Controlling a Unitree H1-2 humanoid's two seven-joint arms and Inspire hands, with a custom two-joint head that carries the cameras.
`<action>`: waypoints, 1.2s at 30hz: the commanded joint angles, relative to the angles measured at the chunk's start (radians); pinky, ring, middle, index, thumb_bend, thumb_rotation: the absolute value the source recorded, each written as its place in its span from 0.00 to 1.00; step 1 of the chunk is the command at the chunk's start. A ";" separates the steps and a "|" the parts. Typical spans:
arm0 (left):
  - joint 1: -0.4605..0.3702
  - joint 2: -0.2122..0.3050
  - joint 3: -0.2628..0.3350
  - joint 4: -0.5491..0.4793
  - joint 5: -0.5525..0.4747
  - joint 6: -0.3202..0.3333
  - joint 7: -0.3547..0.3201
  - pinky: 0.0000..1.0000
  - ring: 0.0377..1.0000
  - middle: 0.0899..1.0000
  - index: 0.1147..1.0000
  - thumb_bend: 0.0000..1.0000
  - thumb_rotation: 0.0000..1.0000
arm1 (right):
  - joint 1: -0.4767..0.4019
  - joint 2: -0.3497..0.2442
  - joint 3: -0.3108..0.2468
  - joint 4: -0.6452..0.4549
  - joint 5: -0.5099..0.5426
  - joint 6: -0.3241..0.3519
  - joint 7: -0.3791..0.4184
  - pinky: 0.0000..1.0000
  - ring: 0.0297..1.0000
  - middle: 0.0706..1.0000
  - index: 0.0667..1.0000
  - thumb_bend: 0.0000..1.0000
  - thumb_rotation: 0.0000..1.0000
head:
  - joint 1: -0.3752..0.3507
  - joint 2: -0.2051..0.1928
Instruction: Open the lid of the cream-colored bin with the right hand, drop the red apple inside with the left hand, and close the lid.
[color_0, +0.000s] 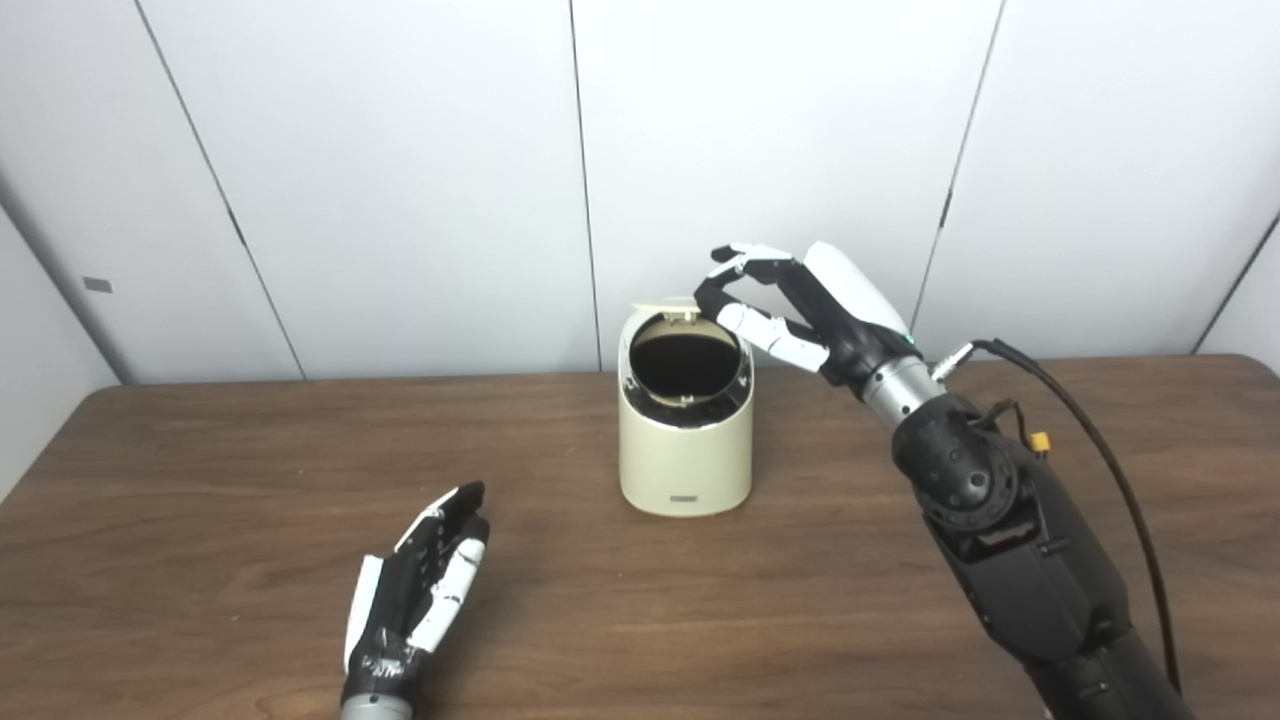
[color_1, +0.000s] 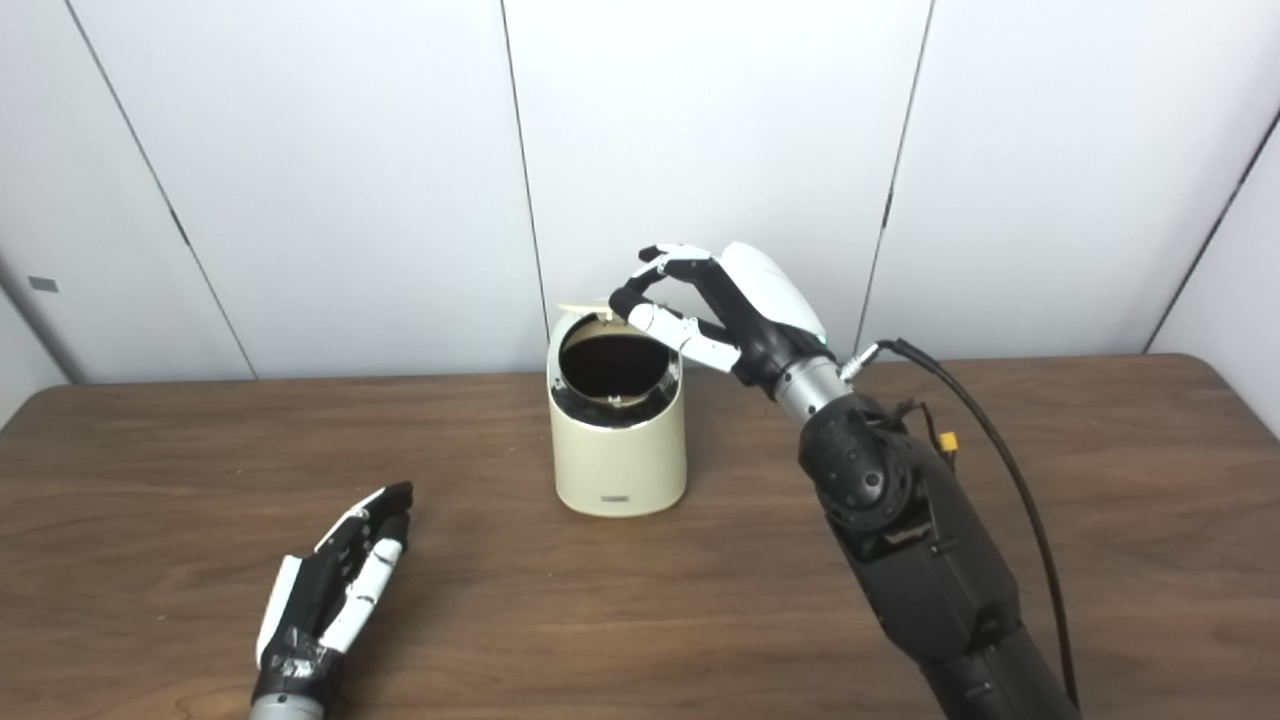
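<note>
The cream-colored bin (color_0: 685, 450) stands upright mid-table with its round mouth uncovered and dark inside. Its lid (color_0: 665, 304) is tipped up at the back rim and shows edge-on. My right hand (color_0: 790, 305) reaches over the bin's back right. Its curled fingertips (color_0: 712, 292) and thumb are opening beside the lid's right edge, not gripping it. My left hand (color_0: 425, 585) hovers open above the table, front left of the bin, holding nothing. No red apple shows in either view.
The brown wooden table (color_0: 200, 470) runs back to white wall panels just behind the bin. A black cable (color_0: 1100, 440) loops off my right forearm above the table's right side.
</note>
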 joint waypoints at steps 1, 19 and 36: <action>-0.002 0.003 -0.003 -0.025 0.014 0.013 0.004 0.87 0.87 0.85 0.83 0.46 0.64 | -0.033 -0.033 0.020 -0.043 -0.056 -0.045 -0.002 0.84 0.96 0.90 0.61 0.47 1.00 | -0.001 0.000; 0.008 -0.004 -0.001 -0.043 0.000 0.019 0.004 0.89 0.90 0.87 0.80 0.40 0.52 | 0.036 -0.046 0.122 -0.087 -0.214 -0.069 0.054 1.00 1.00 0.91 0.66 0.53 0.92 | 0.001 0.004; 0.014 -0.004 -0.003 -0.050 0.007 0.015 0.002 0.82 0.85 0.85 0.81 0.38 0.49 | 0.083 -0.058 0.132 -0.104 -0.308 -0.107 0.056 0.98 1.00 0.92 0.66 0.51 0.98 | 0.007 0.020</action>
